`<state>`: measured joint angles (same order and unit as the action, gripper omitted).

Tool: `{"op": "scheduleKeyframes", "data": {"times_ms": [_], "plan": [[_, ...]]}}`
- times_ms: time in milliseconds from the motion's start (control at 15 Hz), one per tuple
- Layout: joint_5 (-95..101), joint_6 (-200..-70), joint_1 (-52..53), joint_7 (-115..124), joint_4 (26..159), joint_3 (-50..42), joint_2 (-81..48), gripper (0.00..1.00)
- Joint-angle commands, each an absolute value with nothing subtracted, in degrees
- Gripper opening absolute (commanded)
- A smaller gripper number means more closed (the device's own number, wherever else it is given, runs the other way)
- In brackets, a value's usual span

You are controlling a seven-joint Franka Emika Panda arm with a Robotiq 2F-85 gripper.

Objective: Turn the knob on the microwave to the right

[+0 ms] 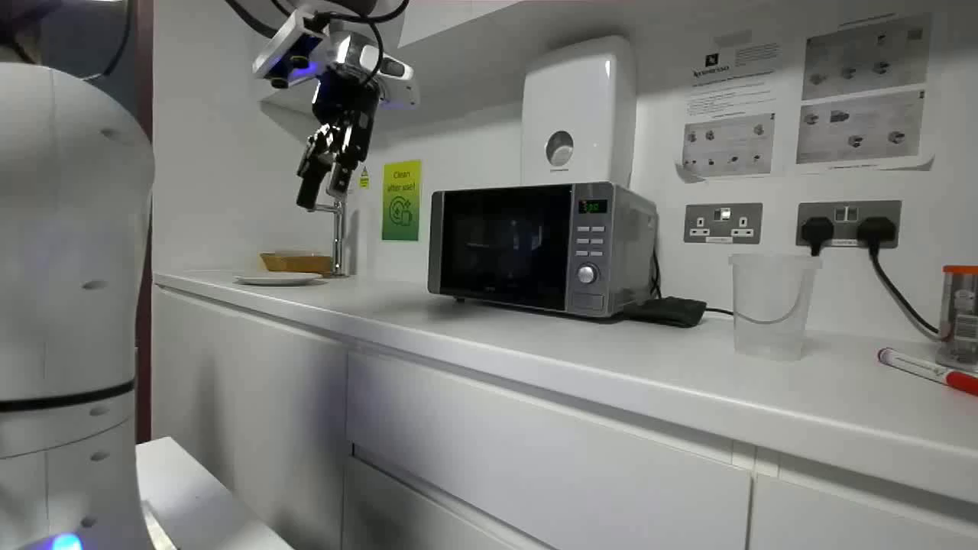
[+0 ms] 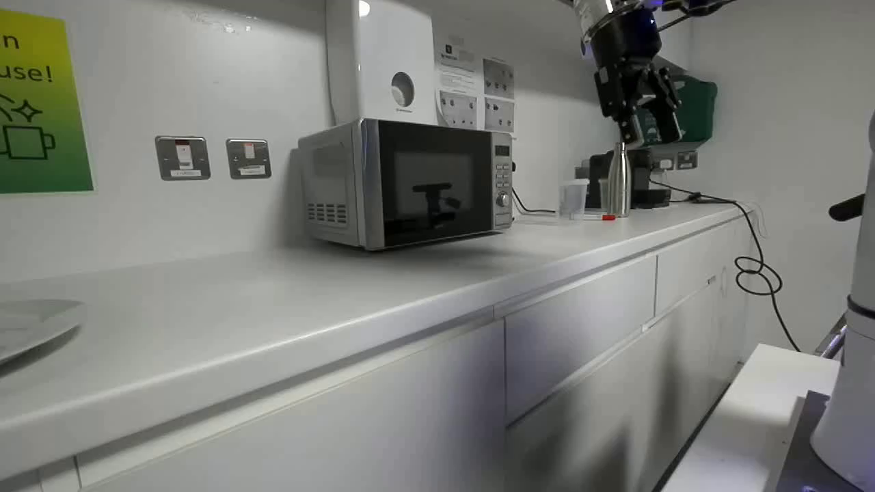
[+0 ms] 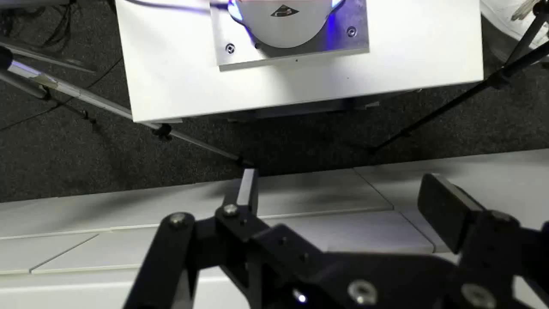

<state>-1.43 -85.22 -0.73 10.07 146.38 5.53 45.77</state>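
In an exterior view, the white body of the robot arm [image 1: 72,252] is seen at the far left. Next, a white plate [image 1: 279,279] is set on the countertop [image 1: 386,299], with a brown dish [image 1: 294,263] placed behind it, near the tap [image 1: 338,237]. Higher up in that view, the gripper [image 1: 322,191] is held in the air, pointed downward and released: its fingers [image 3: 446,210] are shown spread well apart in the wrist view. A yellow-green sign [image 1: 401,200] is fixed to the wall [image 1: 466,156] farther along. The microwave [image 1: 542,248] is stood on the countertop near the middle, well apart from the gripper, its door [image 1: 500,246] closed; its silver knob [image 1: 587,273] is set low on the control panel [image 1: 590,261], beneath a green-lit display [image 1: 592,206] (the digits cannot be read for certain). Above it, a white box [image 1: 577,107] is mounted. To the right, a black cloth-like item [image 1: 668,311] is laid just beside the microwave, a clear tub [image 1: 772,305] is stood upright, and a red-and-white marker [image 1: 928,370] is seen lying near an orange-lidded jar [image 1: 959,309].
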Motion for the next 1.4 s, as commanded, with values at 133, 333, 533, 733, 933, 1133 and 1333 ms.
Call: {"op": "scheduleKeyframes", "data": {"times_ms": [133,333,533,733,933,1133,1333], "plan": [[-1.34,-85.16,-0.52,10.18,146.31,5.36,45.72,1.00],[0.23,-87.24,-1.57,12.16,147.06,6.13,46.44,1.00],[3.15,-93.48,-2.12,12.17,148.27,5.92,46.75,1.00],[7.26,-103.67,-3.70,13.01,149.73,5.49,44.64,1.00],[9.68,-115.02,-5.68,15.14,152.12,5.23,42.60,1.00],[10.55,-124.87,-7.78,17.42,153.71,5.34,39.94,1.00],[10.70,-130.09,-9.43,18.99,154.16,5.63,38.22,1.00]]}}
